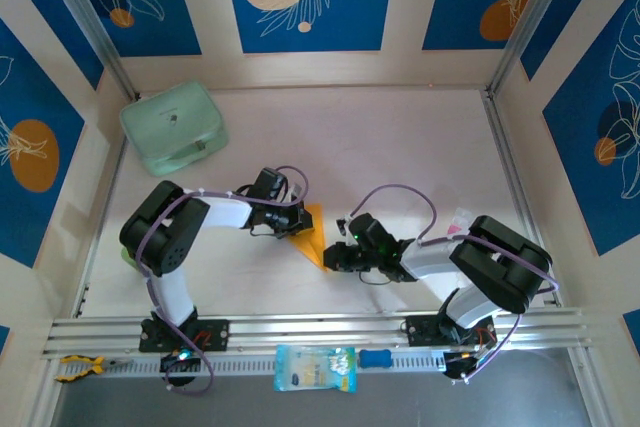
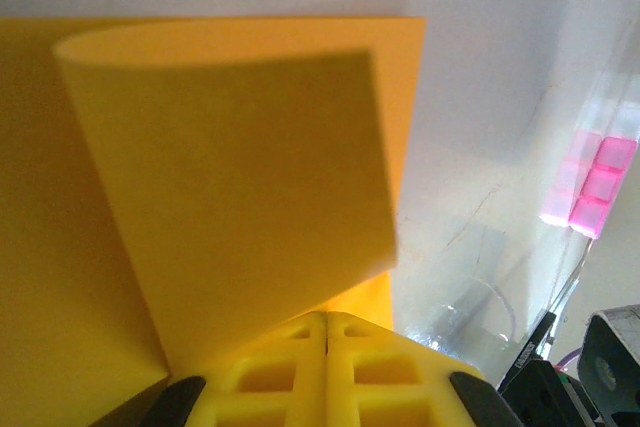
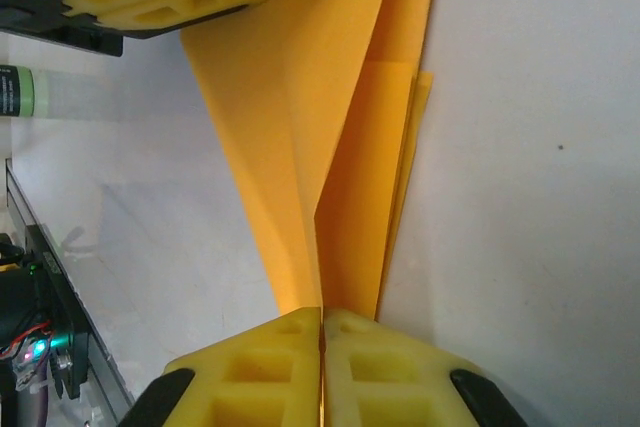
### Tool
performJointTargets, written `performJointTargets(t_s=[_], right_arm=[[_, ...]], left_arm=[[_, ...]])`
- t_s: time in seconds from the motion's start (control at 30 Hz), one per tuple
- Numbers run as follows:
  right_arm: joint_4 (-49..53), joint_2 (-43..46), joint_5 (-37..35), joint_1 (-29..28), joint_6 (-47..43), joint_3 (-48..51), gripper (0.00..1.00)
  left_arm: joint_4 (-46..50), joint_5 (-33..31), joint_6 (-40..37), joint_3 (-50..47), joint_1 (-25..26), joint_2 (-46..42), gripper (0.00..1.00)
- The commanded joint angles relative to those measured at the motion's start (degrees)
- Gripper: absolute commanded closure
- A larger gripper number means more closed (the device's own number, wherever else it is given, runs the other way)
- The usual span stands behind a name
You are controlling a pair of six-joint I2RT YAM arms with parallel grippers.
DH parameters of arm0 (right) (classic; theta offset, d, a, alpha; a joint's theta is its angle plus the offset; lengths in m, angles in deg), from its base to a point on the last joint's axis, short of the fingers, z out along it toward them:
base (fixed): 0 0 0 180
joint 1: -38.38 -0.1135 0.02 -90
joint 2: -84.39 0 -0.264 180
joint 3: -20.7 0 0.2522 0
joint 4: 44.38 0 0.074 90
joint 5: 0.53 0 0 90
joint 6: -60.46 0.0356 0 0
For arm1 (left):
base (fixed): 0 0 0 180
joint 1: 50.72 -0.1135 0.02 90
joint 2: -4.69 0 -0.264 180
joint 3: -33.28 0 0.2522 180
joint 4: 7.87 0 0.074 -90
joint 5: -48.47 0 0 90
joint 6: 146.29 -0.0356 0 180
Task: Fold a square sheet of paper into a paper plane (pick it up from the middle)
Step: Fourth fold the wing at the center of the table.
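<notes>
Left gripper (image 2: 327,319): clamped shut on the curled flap of the square sheet of paper (image 1: 313,235).
Right gripper (image 3: 322,313): pinched shut on its creased edge.
Sheet: mid table (image 1: 420,147), between both grippers.
Risk: opposed pulling could tear it; the curled flap may crease crooked.

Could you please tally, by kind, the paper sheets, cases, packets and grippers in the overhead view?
Orange-yellow creased sheet of paper: 1
Mint-green rounded case: 1
Pale blue flat packet: 1
Two-finger grippers, left gripper and right gripper: 2
Total: 5
</notes>
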Motion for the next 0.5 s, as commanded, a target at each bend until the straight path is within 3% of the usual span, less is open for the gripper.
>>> performJointTargets(t_s=[0.0, 0.47], right_arm=[[4.26, 0.87, 2.98, -0.58, 0.28, 1.67, 0.89], [9.21, 1.59, 3.90, 3.66, -2.97, -5.35, 0.76]], left_arm=[[2.99, -2.29, -1.04, 0.04, 0.34, 1.94, 0.97], [2.90, -1.89, -1.43, -0.31, 0.31, 1.81, 0.97]])
